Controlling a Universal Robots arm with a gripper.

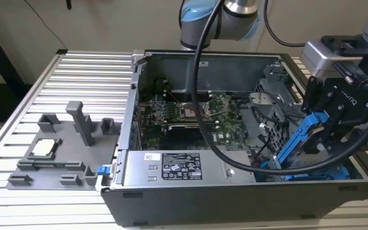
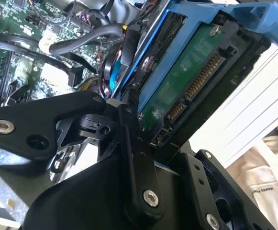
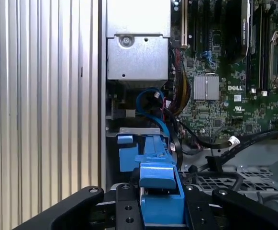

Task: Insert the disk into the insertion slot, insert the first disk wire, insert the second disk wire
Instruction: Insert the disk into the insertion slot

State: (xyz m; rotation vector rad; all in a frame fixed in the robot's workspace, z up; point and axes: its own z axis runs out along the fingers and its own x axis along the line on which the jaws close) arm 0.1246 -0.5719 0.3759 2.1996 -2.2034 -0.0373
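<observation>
Ribbed aluminium counter (image 1: 75, 72) is spread beneath everything, with a plain beige wall behind it. An open computer case (image 1: 235, 206) is laid on the counter, and the grey-and-blue robot arm (image 1: 216, 19) is seen rising behind it. A green motherboard (image 1: 190, 117) is spread across the floor of the case. A grey power-supply box (image 1: 132, 170) is fitted along the near wall. A white label (image 1: 181, 170) with black print and symbols is borne on that box, and a smaller white sticker (image 1: 152, 156) is set just beside it. On the exterior view's left, a grey fixture tray (image 1: 63, 165) is placed on the counter, right beside the case. A thick black cable (image 1: 235, 163) is looped across the case interior.

The disk (image 1: 302, 143), framed in its bright blue carrier, is held tilted at the exterior view's right end of the case. Its upper end is raised above the rim and its lower end is sunk inside, just beside the grey perforated panel. Whether the bay has been entered cannot be told. In the second wrist view the disk's green circuit board and gold connector contacts are exposed. The black gripper (image 1: 321, 136) is closed around the disk, and in the first wrist view its fingers (image 3: 127, 206) are clamped against both sides of the blue carrier.
</observation>
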